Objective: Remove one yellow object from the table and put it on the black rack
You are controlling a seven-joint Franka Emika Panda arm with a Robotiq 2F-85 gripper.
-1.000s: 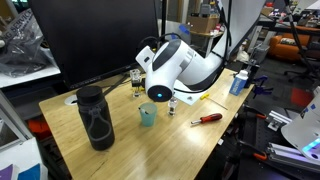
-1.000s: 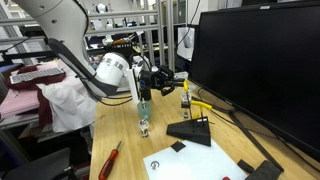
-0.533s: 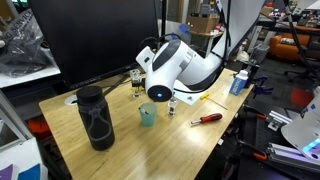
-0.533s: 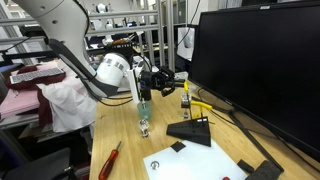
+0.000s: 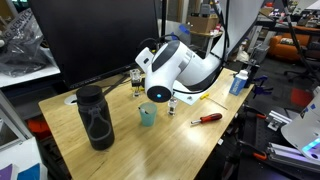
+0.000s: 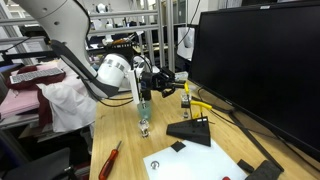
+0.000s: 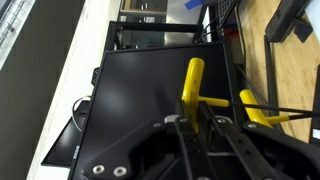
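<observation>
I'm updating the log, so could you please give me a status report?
Gripper shut on yellow object. Another yellow piece close beside it. Nothing else seen blocking.

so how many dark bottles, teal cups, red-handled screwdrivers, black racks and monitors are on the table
dark bottle: 1
teal cup: 1
screwdriver: 1
black rack: 1
monitor: 1
total: 5
</observation>
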